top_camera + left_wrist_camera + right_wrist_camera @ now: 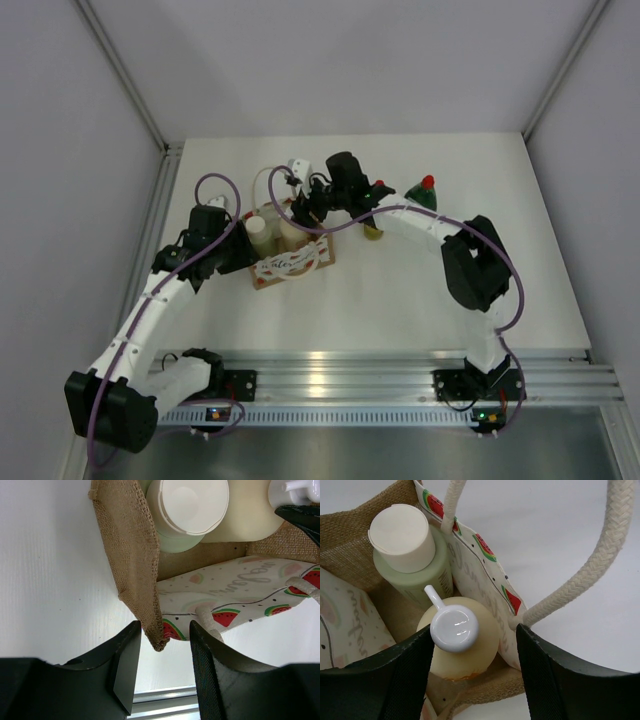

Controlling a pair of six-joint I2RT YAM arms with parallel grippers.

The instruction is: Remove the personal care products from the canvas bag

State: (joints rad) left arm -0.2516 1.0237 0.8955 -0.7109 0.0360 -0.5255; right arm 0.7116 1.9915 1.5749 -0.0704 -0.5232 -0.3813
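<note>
The canvas bag (295,265) stands left of the table's middle, its watermelon-print front (235,587) facing the arms. Inside stand the pale olive-grey bottle (422,577) with its white cap (190,505) and the cream pump bottle (470,655). My right gripper (474,630) is open over the bag. One finger touches the pump bottle and the other is outside the printed wall by the cream handle (590,565). My left gripper (165,625) is open at the bag's burlap corner (155,635). The flat dark green bottle (422,193) stands on the table to the right, and a yellowish bottle (372,233) shows under the right arm.
The bag's burlap side wall (125,555) rises close to my left fingers. An aluminium rail (400,375) runs along the near table edge. Grey walls (100,100) close in the table on the left, back and right.
</note>
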